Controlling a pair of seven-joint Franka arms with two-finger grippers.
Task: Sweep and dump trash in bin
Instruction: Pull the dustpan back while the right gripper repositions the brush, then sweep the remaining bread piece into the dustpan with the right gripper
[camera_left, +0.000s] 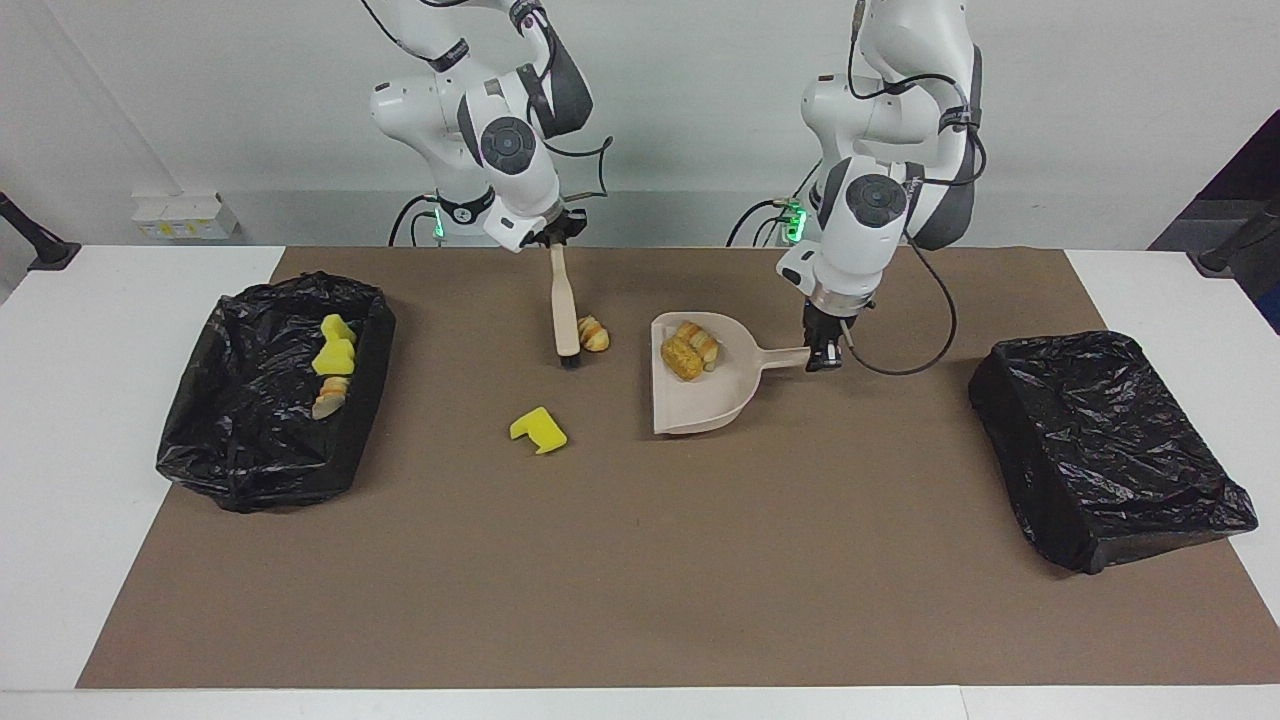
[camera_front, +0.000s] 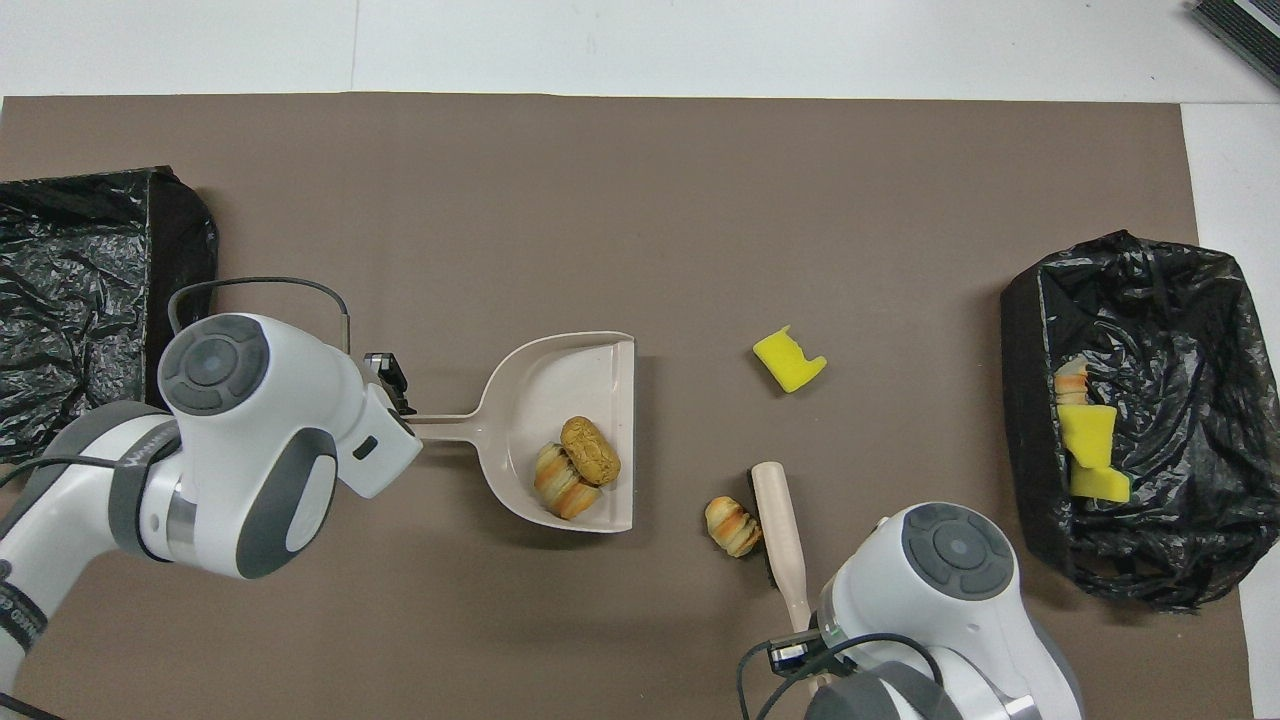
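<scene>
White wall and brown matting are framing the worktop (camera_left: 640, 600), where both arms are working near the edge closest to the robots. The right gripper (camera_left: 556, 238) is clamping the top of a brush (camera_left: 565, 315), whose bristles are resting just beside a loose bread piece (camera_left: 594, 334). The left gripper (camera_left: 824, 355) is pinching the handle of a dustpan (camera_left: 700, 400), which is carrying two bread pieces (camera_left: 690, 348) close to its open lip. A yellow sponge chunk (camera_left: 538, 430) is lying apart, farther from the robots. One lined bin (camera_left: 270, 470) at the right arm's end is already holding scraps; the other bin (camera_left: 1110, 450) at the left arm's end shows none.

Judging from this, the loose bread piece is sitting apart from the pan's lip, so a sweep could be pushing it past the corner. Tilting the pan forward could be spilling its load.
</scene>
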